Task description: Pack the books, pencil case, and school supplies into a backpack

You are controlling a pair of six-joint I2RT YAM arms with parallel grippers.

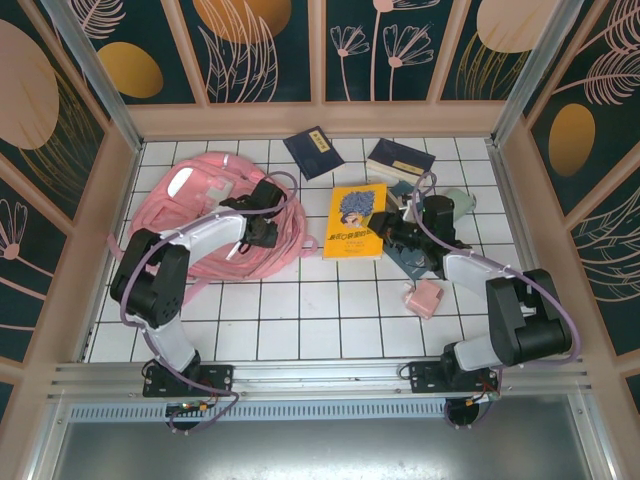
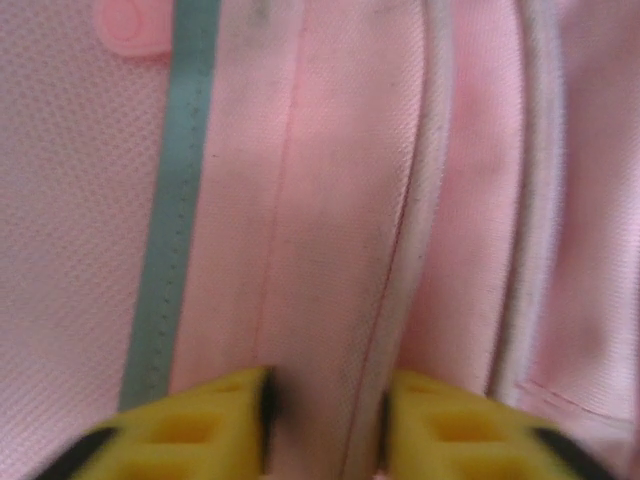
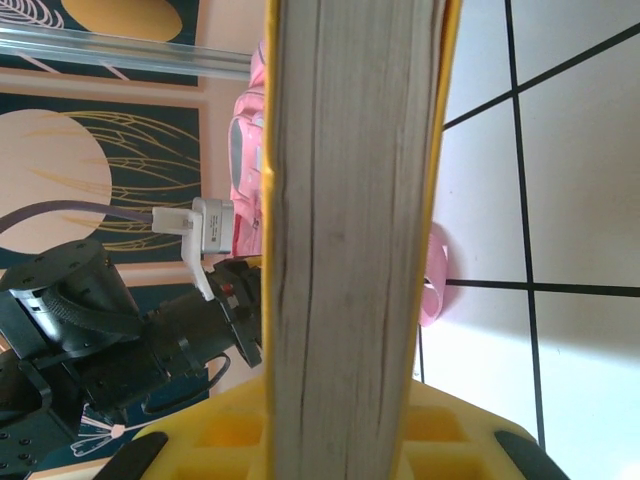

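From above, the right gripper [image 1: 388, 228] sits at the right edge of the yellow book [image 1: 355, 222]. The book is held above the tiled table [image 1: 300, 320], just right of the pink backpack [image 1: 195, 215]. The left gripper [image 1: 266, 205] is down on the backpack's right side. No open mouth is visible, so the book may butt against fabric or snag the looped straps [image 1: 300, 238].

At the left wrist, the left gripper [image 2: 325, 425] is nearly closed, and a fold of the backpack [image 2: 330, 200] fills the narrow gap. So thin a pinch of soft cloth could slide free under pull.

At the right wrist, the right gripper [image 3: 340, 435] is clamped across the page edge of the yellow book [image 3: 350, 200]. Held only near one edge, the thin book could pivot or slip out when carried.
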